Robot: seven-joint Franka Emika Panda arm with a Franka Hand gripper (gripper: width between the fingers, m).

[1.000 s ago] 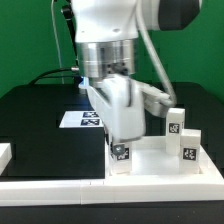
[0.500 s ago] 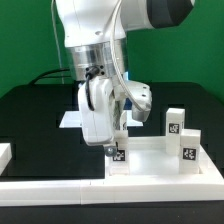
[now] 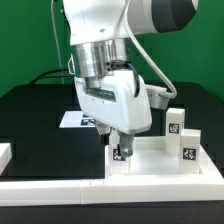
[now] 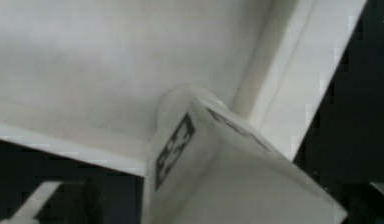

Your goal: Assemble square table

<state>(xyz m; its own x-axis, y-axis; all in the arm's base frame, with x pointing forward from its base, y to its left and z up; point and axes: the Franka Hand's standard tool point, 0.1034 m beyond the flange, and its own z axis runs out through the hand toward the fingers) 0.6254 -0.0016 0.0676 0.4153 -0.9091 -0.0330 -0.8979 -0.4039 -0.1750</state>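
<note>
Stretching across the whole scene, the black table (image 3: 30, 125) carries everything I am working among. Next in size is my own white arm, bending down from above and covering much of the exterior view's middle. Below it lies the square table's white slab (image 3: 160, 160), flat on the table toward the exterior view's right, its raised rim running along the near edge; the wrist view shows the same slab (image 4: 100, 60) as a broad pale surface with a rim at its side. Long white border rails (image 3: 50, 183) run along the front edge of the table, with a short white piece at the exterior view's far left. Behind my arm, the marker board (image 3: 75, 119) lies flat, partly covered by me.

Smaller still are the legs. Two tagged white block legs (image 3: 181, 137) stand upright on the slab's right part, just beside each other. A third tagged leg (image 3: 121, 155) stands upright at the slab's near-left corner; the wrist view shows it (image 4: 207, 160) close up, its black-and-white tag facing outward.

My gripper (image 3: 119, 137) hangs right above that third leg, and its jaws look parted around the leg's top. Whether the fingers touch the leg I cannot tell.
</note>
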